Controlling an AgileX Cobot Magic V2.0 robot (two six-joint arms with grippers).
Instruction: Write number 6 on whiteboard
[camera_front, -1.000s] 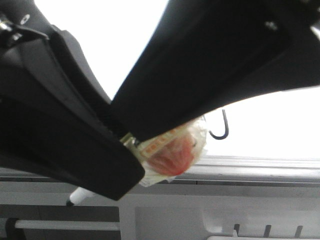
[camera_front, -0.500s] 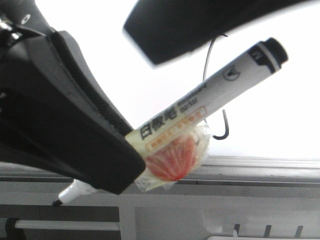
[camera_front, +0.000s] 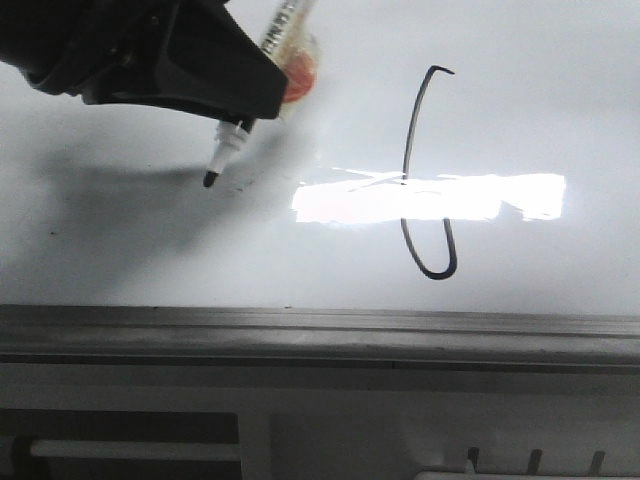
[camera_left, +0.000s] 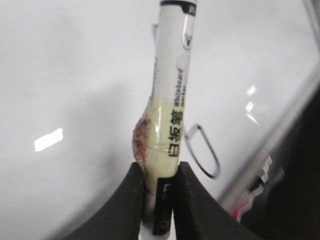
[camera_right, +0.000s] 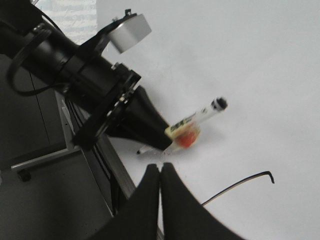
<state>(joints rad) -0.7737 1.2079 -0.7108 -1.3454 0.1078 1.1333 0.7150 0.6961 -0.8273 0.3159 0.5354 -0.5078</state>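
Note:
The whiteboard (camera_front: 150, 250) fills the front view, with its grey frame edge (camera_front: 320, 330) along the near side. The number 6 (camera_front: 407, 150) is a thin black line with a hook on top and a narrow loop at its base. It also shows in the left wrist view (camera_left: 206, 157) and in the right wrist view (camera_right: 240, 184). My left gripper (camera_front: 262, 100) is shut on a white marker (camera_left: 175, 90) wrapped in yellowish tape. The marker tip (camera_front: 210, 180) points at the board left of the 6; I cannot tell if it touches. My right gripper (camera_right: 160, 167) is shut and empty, above the board's edge.
A bright rectangular glare patch (camera_front: 480, 197) lies across the 6. Grey ledges and rails (camera_front: 320, 420) run below the board's frame. In the right wrist view the left arm (camera_right: 75, 65) reaches over the board from a dark area beside it (camera_right: 50, 200).
The right arm has left the front view. My left gripper has swung up and to the left with the marker, whose tip now points down at the board left of the 6.

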